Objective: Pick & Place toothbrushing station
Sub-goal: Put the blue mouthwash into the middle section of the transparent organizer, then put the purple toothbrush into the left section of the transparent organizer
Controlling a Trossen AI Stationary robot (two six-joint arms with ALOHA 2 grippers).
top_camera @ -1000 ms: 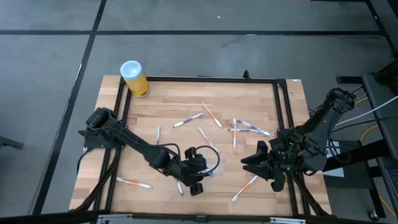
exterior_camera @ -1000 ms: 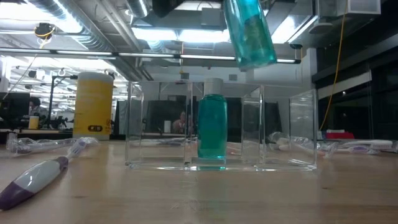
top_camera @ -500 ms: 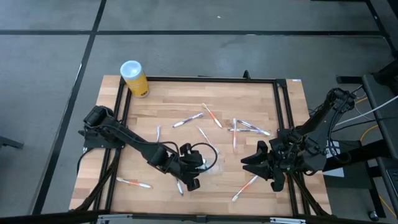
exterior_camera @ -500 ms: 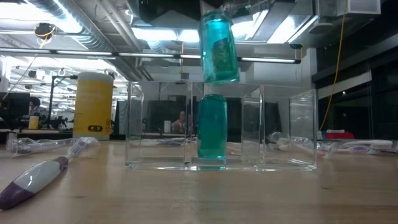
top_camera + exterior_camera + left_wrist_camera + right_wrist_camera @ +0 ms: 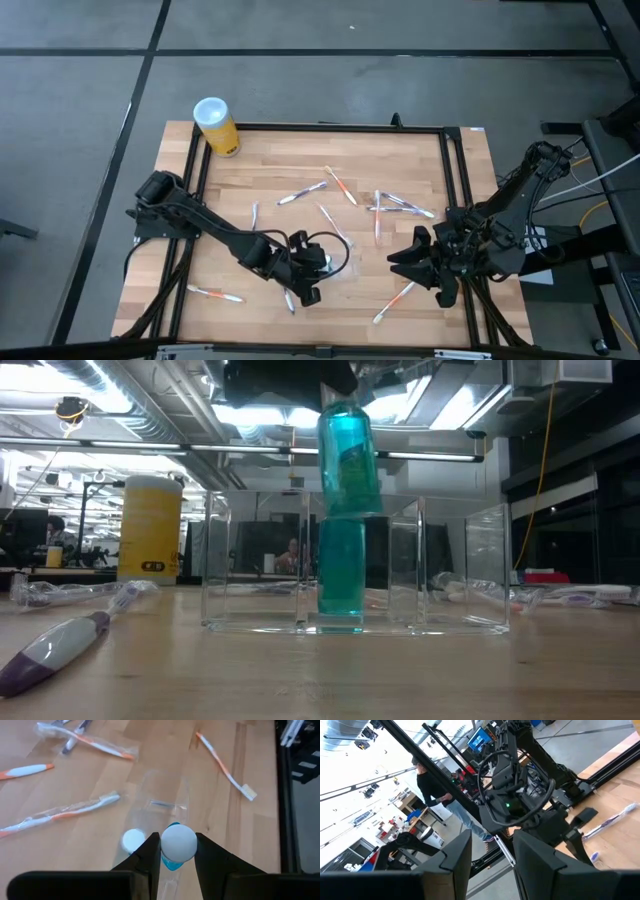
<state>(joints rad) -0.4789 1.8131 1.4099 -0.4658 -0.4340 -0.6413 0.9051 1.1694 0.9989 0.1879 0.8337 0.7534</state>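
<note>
A clear plastic holder [image 5: 355, 565] stands on the wooden table near its front edge, with one teal tube [image 5: 341, 575] upright in its middle compartment. My left gripper [image 5: 312, 272] is shut on a second teal tube [image 5: 349, 450] and holds it in front of the first one, on the low camera's side; its lower end hides the first one's cap. In the left wrist view the standing tube's white cap [image 5: 133, 840] shows beside the held one. Several toothbrushes [image 5: 341, 185] lie flat across the table. My right gripper [image 5: 400, 262] waits open to the holder's right, off the table surface. My left gripper pinches the teal tube between its two fingers [image 5: 150, 854] at the white cap end [image 5: 178, 841]. The fingers come slanting down from the table's left. The tube hangs below them almost upright, cap up, clear of the table, its lower end [image 5: 352, 505] at the holder's top rim.
A yellow canister with a white lid [image 5: 216, 125] stands at the far left corner. Toothbrushes lie near the front edge at left [image 5: 214, 293] and right [image 5: 395, 298]; one with a purple end [image 5: 55, 645] lies near the low camera. A black frame [image 5: 320, 127] borders the table.
My left gripper has carried the teal tube down and sideways until it hangs in front of the tube in the holder, on the low camera's side. The held tube was tilted and higher; now it is nearly upright and lower. The holder and the standing tube have stayed where they were.
</note>
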